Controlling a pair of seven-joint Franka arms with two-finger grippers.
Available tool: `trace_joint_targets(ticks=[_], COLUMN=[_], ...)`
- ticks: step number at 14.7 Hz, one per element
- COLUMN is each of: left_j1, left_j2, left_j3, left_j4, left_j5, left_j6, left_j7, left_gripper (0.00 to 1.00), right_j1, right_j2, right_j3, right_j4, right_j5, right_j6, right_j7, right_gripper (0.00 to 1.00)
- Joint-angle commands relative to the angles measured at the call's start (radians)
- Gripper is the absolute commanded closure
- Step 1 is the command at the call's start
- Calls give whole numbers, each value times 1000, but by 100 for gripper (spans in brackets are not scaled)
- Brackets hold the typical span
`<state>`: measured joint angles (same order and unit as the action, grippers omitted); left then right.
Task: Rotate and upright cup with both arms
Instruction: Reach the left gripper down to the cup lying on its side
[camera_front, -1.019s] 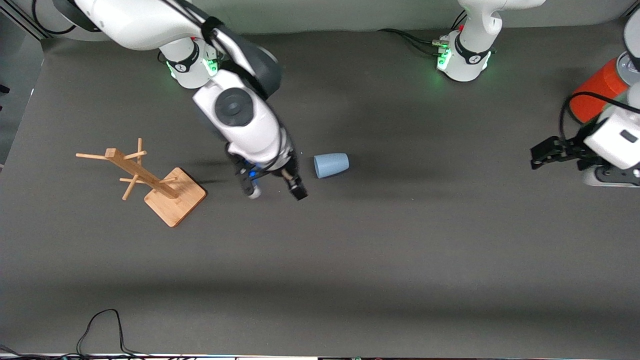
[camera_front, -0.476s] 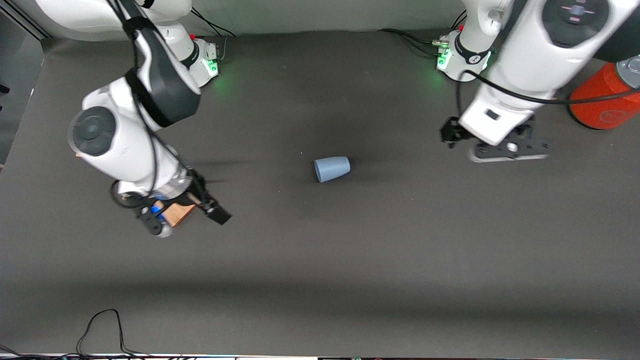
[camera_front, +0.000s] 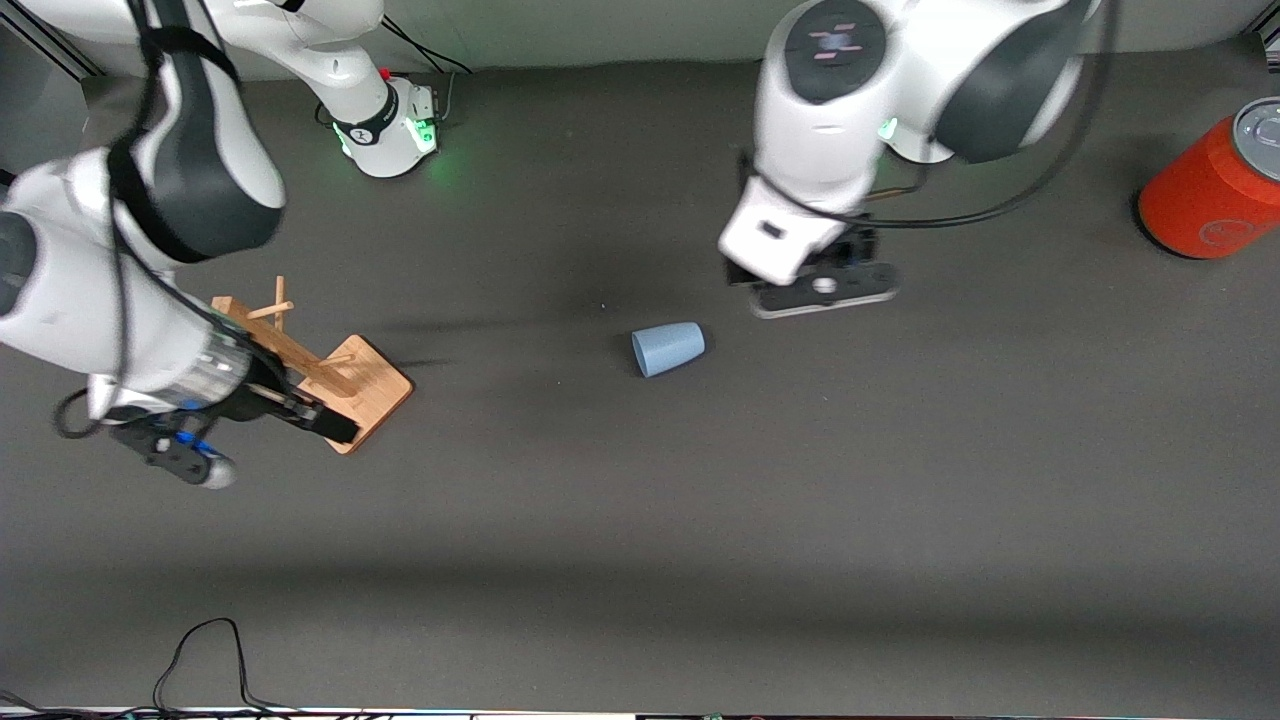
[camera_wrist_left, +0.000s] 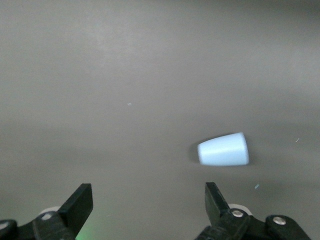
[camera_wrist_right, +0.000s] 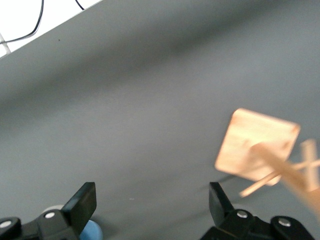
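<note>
Left gripper (camera_wrist_left: 147, 210), fingers spread, hovers just beside the pale-blue cup (camera_front: 668, 348) lying on its side on the table; right gripper (camera_wrist_right: 150, 212), also spread, hangs by the wooden mug tree (camera_front: 310, 358).

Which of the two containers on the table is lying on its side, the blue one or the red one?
The small pale-blue cup lies on its side mid-table. The red can stands upright at the left arm's end of the table.

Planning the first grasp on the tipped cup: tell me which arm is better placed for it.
Left, most likely. The left end effector hangs open over the table right beside the cup, which lies on its side and shows in its wrist view. The right end effector is open too, but off by the wooden rack.
</note>
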<state>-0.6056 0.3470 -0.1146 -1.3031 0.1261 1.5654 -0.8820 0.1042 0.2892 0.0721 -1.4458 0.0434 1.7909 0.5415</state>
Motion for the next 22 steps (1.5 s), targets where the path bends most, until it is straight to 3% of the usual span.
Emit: trace_joint_targets(ticks=[1,5,9,15,18,22], left_j1=[-126,-278,-367,-365,-364,-329], left_j2=[157,269,395,506,544,581], left_j3=[15,20,24,27,73,101], left_j4=[183,205,216,223,223,222], left_j5=[88,220,294,294,293,293], left_j6=[-39,-67,-47,41,100,172], left_j7=[-156,-276,-423,-638,-732,-739], left_gripper=[0,0,0,0,0,0], right_j1=[11,6,-14,-15,-5,-9], right_j2=[-129,-263,-335,-352,-344,-349], right_j3=[-73,-117,-118,-129,-127,-129], right_j4=[-120,-267,-335,-357,-357,-357], right_j5=[29,30,29,27,26,10], right_j6=[1,7,1,-1,1,-22], right_j7=[-208,-310,-318,-365,-367,-370], right_gripper=[0,0,0,0,0,0])
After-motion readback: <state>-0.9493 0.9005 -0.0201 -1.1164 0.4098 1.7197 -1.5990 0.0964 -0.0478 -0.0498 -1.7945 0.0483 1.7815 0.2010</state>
